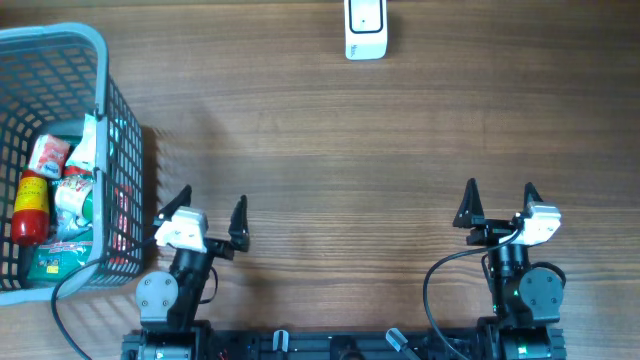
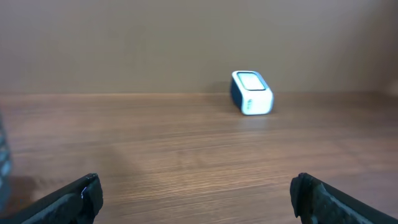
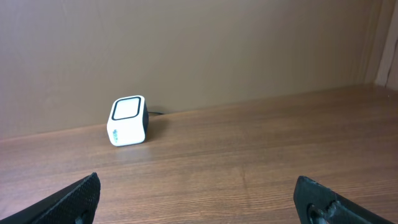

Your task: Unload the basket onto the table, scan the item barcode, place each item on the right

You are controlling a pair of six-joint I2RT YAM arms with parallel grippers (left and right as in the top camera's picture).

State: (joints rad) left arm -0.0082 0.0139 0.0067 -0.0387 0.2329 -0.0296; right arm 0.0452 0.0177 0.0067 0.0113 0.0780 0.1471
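at near edge, l gripper [image 1: 213, 198] & r gripper [image 1: 500, 188] wide open (both empty), scanner [image 1: 365, 30] opposite

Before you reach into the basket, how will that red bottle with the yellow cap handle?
The red bottle looks rigid and round, so it would probably roll on the table. Lying among packets in the basket, it may slip when pinched.

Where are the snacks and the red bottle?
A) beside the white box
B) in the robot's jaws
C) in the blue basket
C: the red bottle and packets lie inside the basket, far from the white scanner.
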